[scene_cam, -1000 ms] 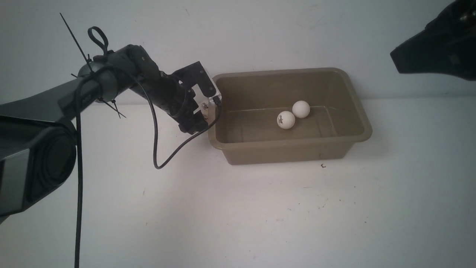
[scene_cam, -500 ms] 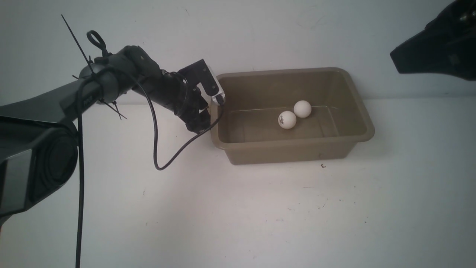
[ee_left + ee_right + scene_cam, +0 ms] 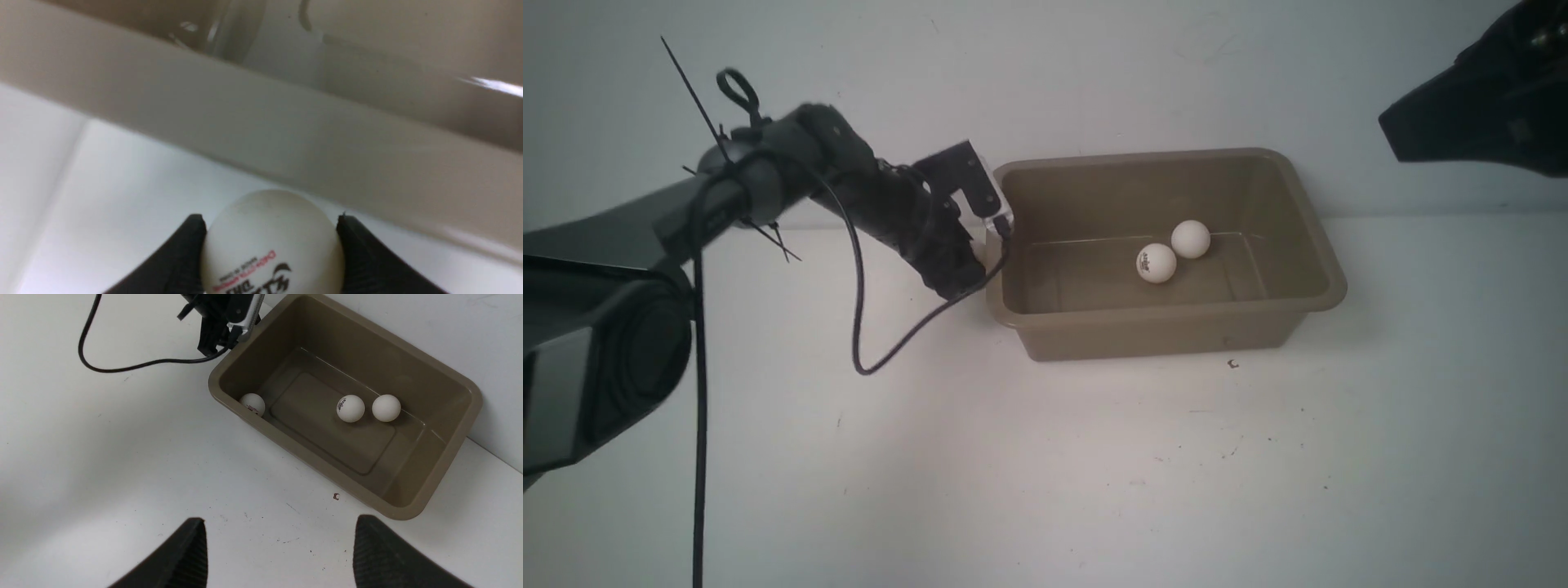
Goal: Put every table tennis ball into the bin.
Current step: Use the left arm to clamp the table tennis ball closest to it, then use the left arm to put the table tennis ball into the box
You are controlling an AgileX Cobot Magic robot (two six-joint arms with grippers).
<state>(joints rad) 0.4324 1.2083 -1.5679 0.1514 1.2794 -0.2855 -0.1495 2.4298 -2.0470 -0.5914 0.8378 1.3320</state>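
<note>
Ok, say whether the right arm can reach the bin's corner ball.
Probably, but awkwardly: the bin is open-topped and the right gripper open, yet the corner ball hugs the wall and the left gripper, pinching another ball, sits outside.

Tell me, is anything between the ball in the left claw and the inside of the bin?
Yes, the bin's own side wall. The ball sits outside, right beside it, so it likely has to go up over the rim. Nothing else shows.

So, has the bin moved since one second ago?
Yes, slightly. The bin has shifted toward the robot's right: its right rim now lies farther past the dark speck on the table.
</note>
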